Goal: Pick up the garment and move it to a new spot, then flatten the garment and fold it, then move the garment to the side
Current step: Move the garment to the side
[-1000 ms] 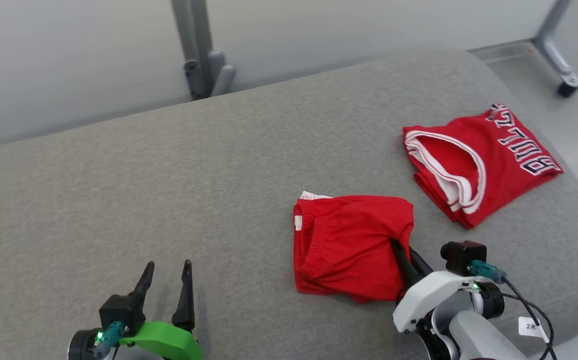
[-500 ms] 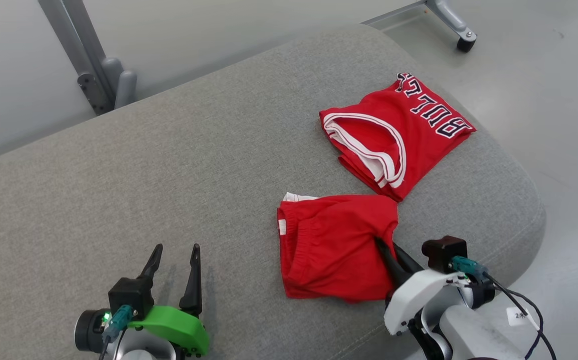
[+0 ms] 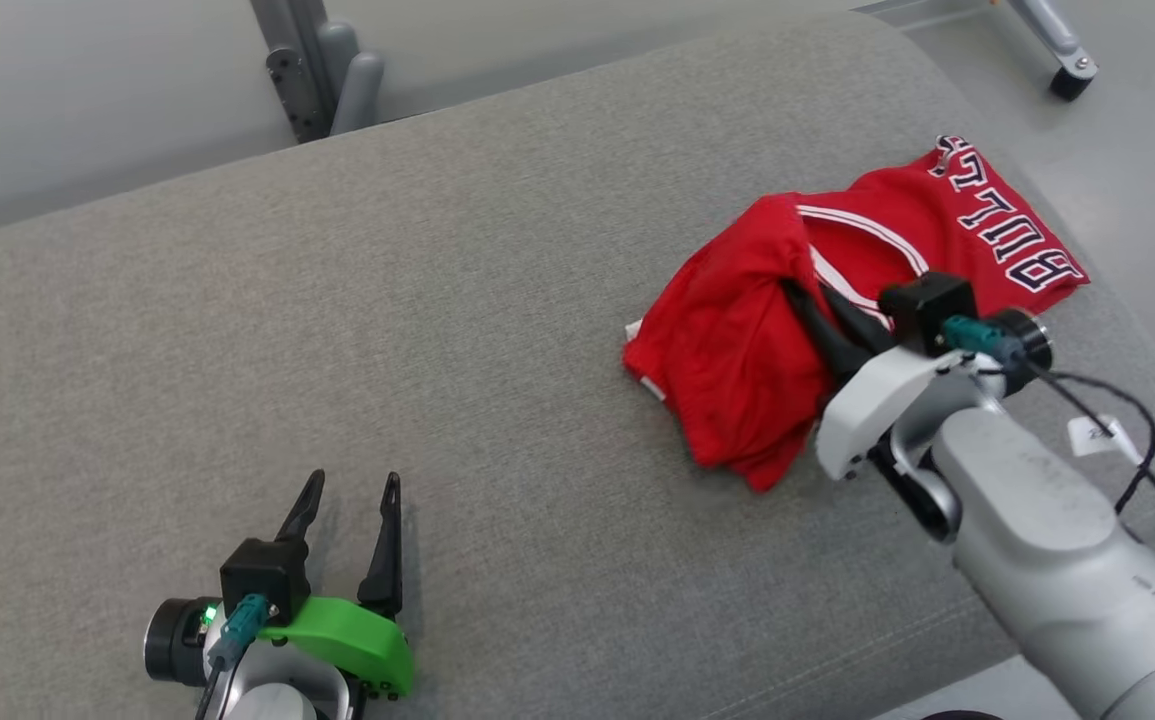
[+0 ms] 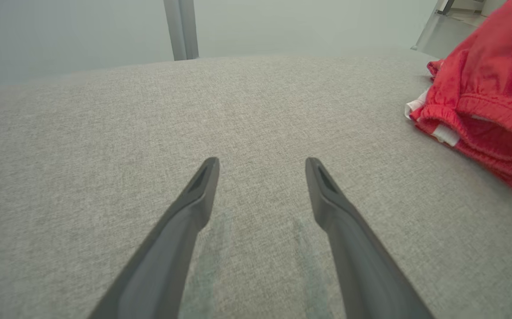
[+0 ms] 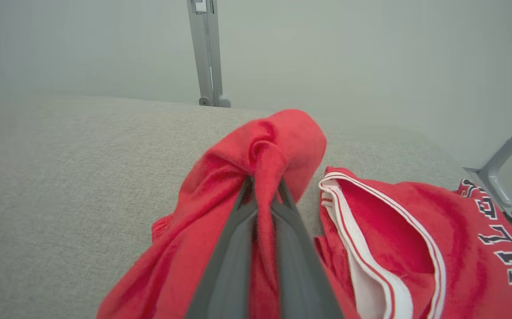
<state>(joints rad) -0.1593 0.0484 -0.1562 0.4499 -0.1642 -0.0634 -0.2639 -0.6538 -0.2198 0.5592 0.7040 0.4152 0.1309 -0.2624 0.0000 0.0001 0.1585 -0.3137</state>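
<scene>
From the head: pinching a bunched fold of the red shorts [image 3: 727, 350] in the closed right gripper [image 3: 799, 295], half lifted off the grey cushion [image 3: 437, 300] and up against the folded jersey [image 3: 987, 240], probably to set them aside there. From the left wrist: parked low with the left gripper [image 4: 260, 161] spread wide and empty, clear of the cloth. From the right wrist: clamped tight on fabric draped over both fingers.

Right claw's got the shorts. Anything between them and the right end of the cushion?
Yes: the folded jersey lies on that end of the cushion, right beside the red shorts pinched in the right claw.
</scene>
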